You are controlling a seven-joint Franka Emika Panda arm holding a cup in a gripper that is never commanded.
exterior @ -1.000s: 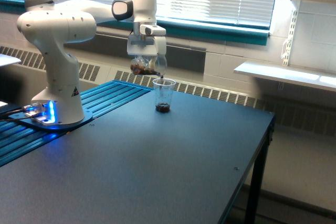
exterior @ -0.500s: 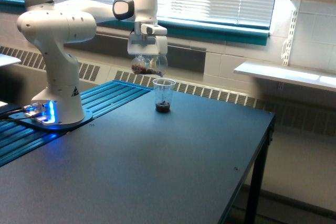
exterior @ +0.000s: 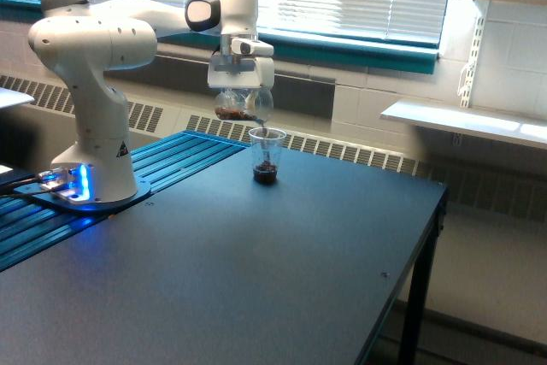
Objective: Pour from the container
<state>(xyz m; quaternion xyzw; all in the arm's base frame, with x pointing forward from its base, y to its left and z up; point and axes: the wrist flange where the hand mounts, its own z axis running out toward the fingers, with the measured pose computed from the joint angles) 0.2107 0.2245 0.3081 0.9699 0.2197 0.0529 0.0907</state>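
My gripper (exterior: 240, 85) hangs from the white arm at the back of the dark table and is shut on the container (exterior: 242, 104), a clear rounded vessel with brown material inside. The container is tilted toward the exterior view's right, its mouth just above the rim of a small clear cup (exterior: 267, 156). That cup stands upright on the table, with a dark brown layer at its bottom and a few brown bits showing inside its upper part.
The arm's white base (exterior: 92, 179) with blue lights sits on blue ribbed panels (exterior: 162, 160) at the exterior view's left. The dark table (exterior: 256, 271) ends at an edge on the right. A window with blinds and a white shelf (exterior: 461, 119) lie behind.
The gripper and container stayed in place over the cup. Brown bits now show in the cup's upper part, below the container's mouth.
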